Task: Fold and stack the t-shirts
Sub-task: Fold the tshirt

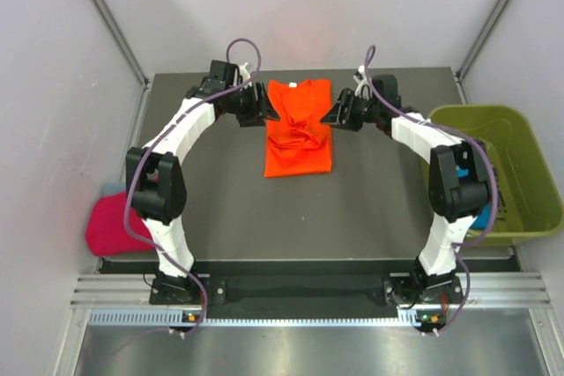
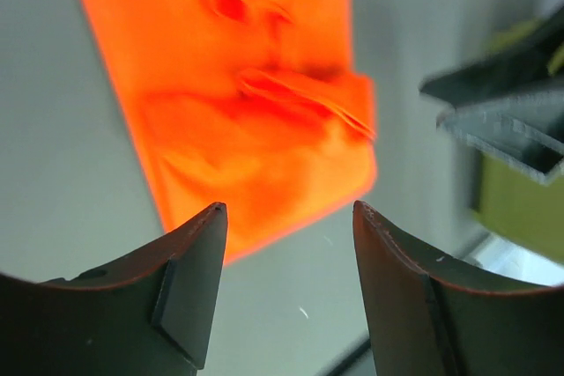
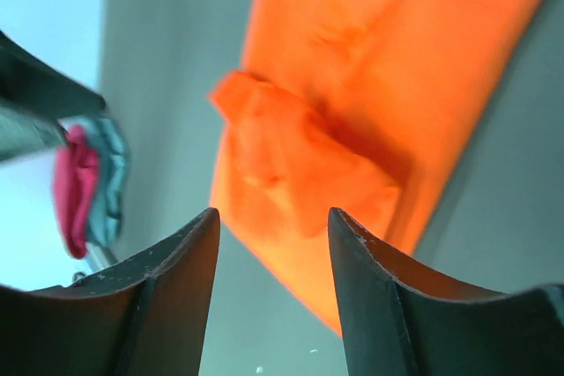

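Observation:
The bright orange t-shirt (image 1: pixel 300 134) lies partly folded and wrinkled at the far middle of the table, its white tag (image 1: pixel 293 84) at the far edge. It shows in the left wrist view (image 2: pixel 256 103) and the right wrist view (image 3: pixel 352 103). My left gripper (image 1: pixel 263 110) is open and empty at the shirt's far-left side, well above the table (image 2: pixel 289 213). My right gripper (image 1: pixel 333 114) is open and empty at the far-right side (image 3: pixel 273 217). A magenta-pink t-shirt (image 1: pixel 115 224) lies left of the table with a teal-blue one (image 1: pixel 110 189) under it.
An olive-green bin (image 1: pixel 507 173) stands at the table's right edge; a bit of blue cloth (image 1: pixel 481 217) shows in it behind my right arm. The pink and teal shirts also show in the right wrist view (image 3: pixel 75 187). Grey walls close in on both sides.

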`<act>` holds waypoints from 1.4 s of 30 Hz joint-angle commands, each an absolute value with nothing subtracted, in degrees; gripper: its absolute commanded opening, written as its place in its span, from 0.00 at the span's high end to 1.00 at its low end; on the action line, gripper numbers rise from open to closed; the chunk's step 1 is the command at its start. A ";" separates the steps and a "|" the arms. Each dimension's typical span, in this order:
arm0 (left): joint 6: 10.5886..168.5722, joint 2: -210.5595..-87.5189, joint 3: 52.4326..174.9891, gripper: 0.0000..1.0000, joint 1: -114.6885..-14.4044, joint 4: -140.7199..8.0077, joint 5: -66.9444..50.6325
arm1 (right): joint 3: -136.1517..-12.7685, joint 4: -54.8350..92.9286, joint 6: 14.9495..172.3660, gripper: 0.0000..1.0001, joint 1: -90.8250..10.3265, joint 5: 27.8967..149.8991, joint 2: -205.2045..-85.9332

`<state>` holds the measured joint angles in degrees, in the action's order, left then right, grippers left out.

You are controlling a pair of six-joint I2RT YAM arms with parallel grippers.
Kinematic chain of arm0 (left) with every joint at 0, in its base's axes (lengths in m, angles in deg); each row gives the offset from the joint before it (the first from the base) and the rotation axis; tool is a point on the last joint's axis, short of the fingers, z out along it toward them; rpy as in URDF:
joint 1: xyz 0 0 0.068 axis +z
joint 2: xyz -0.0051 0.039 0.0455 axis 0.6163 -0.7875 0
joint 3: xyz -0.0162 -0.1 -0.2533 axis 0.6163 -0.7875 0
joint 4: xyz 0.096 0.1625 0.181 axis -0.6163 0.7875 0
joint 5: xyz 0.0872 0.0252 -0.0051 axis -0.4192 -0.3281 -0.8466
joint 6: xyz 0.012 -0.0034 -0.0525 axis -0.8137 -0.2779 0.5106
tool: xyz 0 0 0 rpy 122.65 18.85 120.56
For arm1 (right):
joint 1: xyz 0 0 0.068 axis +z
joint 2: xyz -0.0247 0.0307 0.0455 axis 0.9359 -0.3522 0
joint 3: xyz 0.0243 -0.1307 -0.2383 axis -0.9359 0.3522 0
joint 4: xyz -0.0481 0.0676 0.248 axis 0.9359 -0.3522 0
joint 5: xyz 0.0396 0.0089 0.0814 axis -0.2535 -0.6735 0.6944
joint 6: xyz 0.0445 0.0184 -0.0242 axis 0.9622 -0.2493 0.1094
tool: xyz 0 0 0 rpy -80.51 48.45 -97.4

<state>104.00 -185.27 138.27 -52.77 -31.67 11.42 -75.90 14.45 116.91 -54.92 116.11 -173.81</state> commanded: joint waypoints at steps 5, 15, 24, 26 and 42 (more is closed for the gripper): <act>110.25 -180.68 123.92 0.41 -55.27 -35.69 20.41 | -72.57 19.20 119.36 0.48 -50.05 120.19 -168.98; 112.54 -187.36 120.99 0.49 -56.24 -38.77 21.29 | -70.28 21.58 122.70 0.52 -47.14 121.25 -173.47; 113.51 -190.79 122.58 0.49 -56.24 -38.24 20.15 | -70.28 21.22 122.79 0.52 -46.88 121.16 -176.98; 113.95 -191.05 122.31 0.50 -56.24 -38.59 20.23 | -70.89 21.14 122.53 0.52 -46.79 121.07 -178.47; 113.07 -190.27 120.99 0.49 -56.24 -37.97 19.36 | -87.85 20.52 119.54 0.53 -50.39 115.81 -185.25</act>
<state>113.62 -191.54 121.02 -56.37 -36.46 19.72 -83.20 18.74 121.56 -48.45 118.07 -186.53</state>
